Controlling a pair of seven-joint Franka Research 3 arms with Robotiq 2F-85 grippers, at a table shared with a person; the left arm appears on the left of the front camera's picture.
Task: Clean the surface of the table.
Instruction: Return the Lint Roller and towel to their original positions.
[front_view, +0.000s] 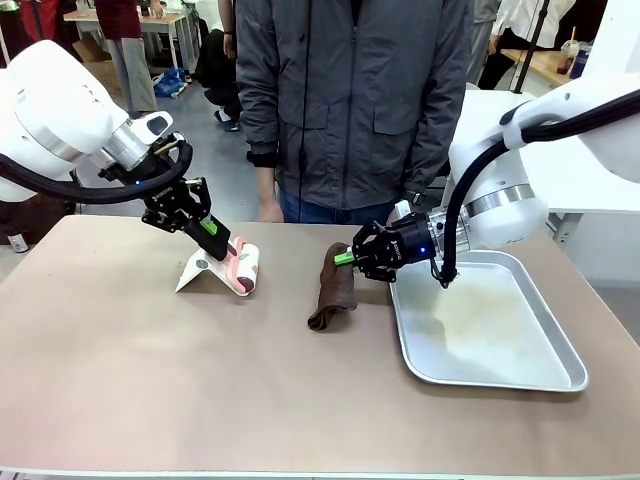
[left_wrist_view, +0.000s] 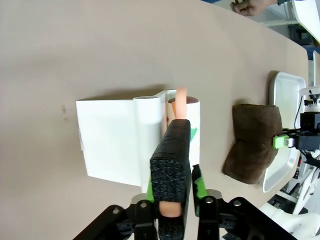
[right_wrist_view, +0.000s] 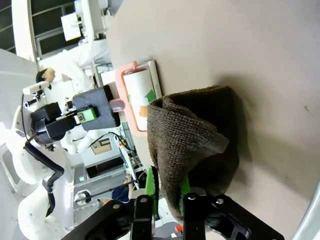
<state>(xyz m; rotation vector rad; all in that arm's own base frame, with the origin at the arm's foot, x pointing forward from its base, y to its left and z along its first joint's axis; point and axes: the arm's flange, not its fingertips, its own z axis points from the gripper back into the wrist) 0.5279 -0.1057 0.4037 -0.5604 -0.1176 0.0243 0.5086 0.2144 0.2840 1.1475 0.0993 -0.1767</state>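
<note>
The left gripper (front_view: 207, 228) holds a lint roller (front_view: 243, 265) by its handle; the right gripper (front_view: 345, 258) pinches a cloth (front_view: 333, 290) mid-table (front_view: 200, 400).

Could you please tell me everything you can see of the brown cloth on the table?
The brown cloth is a dark, coarse-woven towel, loosely folded into a thick bundle. It lies on the tan table near the middle, just left of the silver tray. The right gripper pinches its far end between green pads, lifting that edge slightly.
</note>
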